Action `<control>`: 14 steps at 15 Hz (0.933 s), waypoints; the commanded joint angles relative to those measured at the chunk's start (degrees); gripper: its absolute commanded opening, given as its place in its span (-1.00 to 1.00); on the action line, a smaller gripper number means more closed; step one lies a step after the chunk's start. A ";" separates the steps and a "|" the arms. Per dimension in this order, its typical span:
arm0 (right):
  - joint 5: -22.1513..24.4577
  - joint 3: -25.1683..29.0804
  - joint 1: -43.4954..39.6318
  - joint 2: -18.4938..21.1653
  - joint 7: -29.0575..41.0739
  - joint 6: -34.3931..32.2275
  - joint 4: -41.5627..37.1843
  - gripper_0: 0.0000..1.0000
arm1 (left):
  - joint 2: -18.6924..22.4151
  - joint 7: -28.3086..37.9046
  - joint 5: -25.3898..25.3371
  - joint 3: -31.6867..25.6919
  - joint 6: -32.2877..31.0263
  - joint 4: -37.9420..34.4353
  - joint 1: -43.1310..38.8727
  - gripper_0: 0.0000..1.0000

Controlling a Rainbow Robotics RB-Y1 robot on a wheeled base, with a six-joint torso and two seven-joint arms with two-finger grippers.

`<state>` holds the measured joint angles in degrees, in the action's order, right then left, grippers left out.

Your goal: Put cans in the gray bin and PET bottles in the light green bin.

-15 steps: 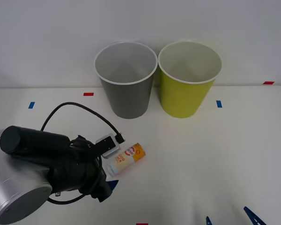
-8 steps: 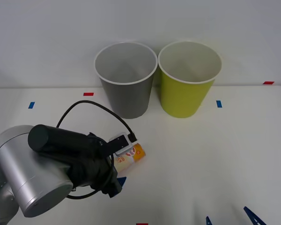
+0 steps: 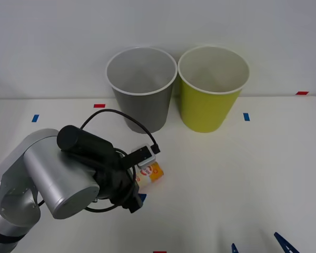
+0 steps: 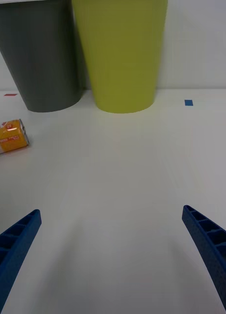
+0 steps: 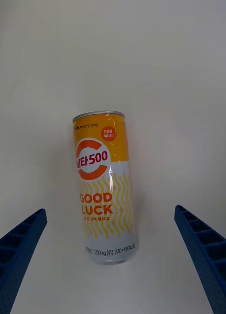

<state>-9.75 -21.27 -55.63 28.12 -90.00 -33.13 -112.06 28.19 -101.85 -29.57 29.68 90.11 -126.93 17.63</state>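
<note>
The can (image 5: 104,186) lay on its side on the table (image 3: 242,174), directly under the left gripper (image 5: 110,255), between its wide-spread fingers (image 5: 19,250). Beyond stood the gray bin (image 3: 142,89) and light green bin (image 3: 210,89). The right gripper (image 4: 113,255), also wide apart, hovered well off.

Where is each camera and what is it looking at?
Front view: sits above the arms, looks down at the table; shows the left arm over the can, the gray bin and green bin behind.
Right wrist view: sits on the right wrist, low over the table, facing both bins; the open right gripper shows.
Left wrist view: sits on the left wrist, faces the can lying flat; the open left gripper shows.
All three views share the can.
</note>
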 commanded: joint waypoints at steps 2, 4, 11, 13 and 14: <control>0.00 0.00 0.00 0.00 0.00 0.00 0.00 1.00 | -2.35 0.77 0.12 1.26 -0.03 4.41 2.41 0.78; 0.00 0.00 0.00 0.00 0.00 0.00 0.00 1.00 | -4.02 0.42 0.39 1.26 0.06 7.04 3.64 0.76; 0.00 0.00 0.00 0.00 0.00 0.00 0.00 1.00 | -8.33 -1.07 1.53 1.26 2.17 16.45 8.03 0.74; 0.00 0.00 0.00 0.00 0.00 0.00 0.00 1.00 | -9.65 -1.34 1.44 1.26 2.17 19.96 9.62 0.75; 0.00 0.00 0.00 0.00 0.00 0.00 0.00 1.00 | -10.09 -1.25 1.53 1.26 2.17 21.37 10.06 0.74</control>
<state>-9.75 -21.27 -55.63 28.12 -90.00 -33.14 -112.06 18.66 -103.08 -28.10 30.94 92.28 -106.83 27.13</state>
